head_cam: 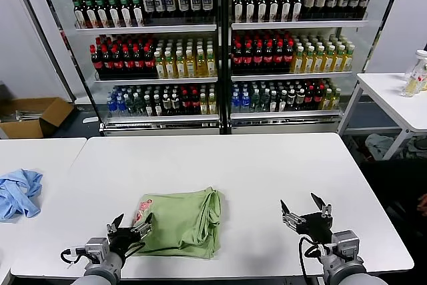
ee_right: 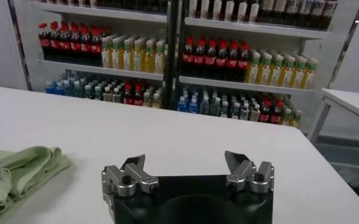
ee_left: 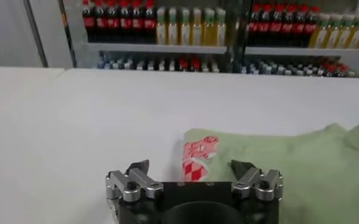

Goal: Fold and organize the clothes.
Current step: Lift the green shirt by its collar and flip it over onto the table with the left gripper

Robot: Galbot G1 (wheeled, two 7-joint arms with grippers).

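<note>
- Folded light green polo shirt (head_cam: 181,221) lying flat on the white rectangular table (head_cam: 267,171), toward the near edge, left of centre in the head view.
- Red-and-white checkered print (head_cam: 142,210) face up at the shirt's far-left corner; also seen in the left wrist view (ee_left: 199,159), right ahead of the fingers.
- Layered fold edges bunched along the shirt's right side, visible in the right wrist view (ee_right: 17,173).
- Left gripper (head_cam: 131,225) low at the table's near edge, just at the shirt's left edge; jaws spread apart, nothing between them.
- From the left wrist view (ee_left: 190,169): print corner sits between the two fingertips; contact with the fabric cannot be told.
- Right gripper (head_cam: 304,208) above bare table near the front edge, well to the right of the shirt; jaws released wide, nothing held.
- Same in the right wrist view (ee_right: 182,163): only bare tabletop between the fingers.
- Crumpled light blue cloth (head_cam: 18,191) on a separate white table (head_cam: 47,155) at the left, well apart from the shirt.
- Glass-fronted shelving unit with rows of bottled drinks (head_cam: 220,45) behind the table.
- Open cardboard box (head_cam: 30,117) on the floor at far left; another white table (head_cam: 393,98) at far right.
</note>
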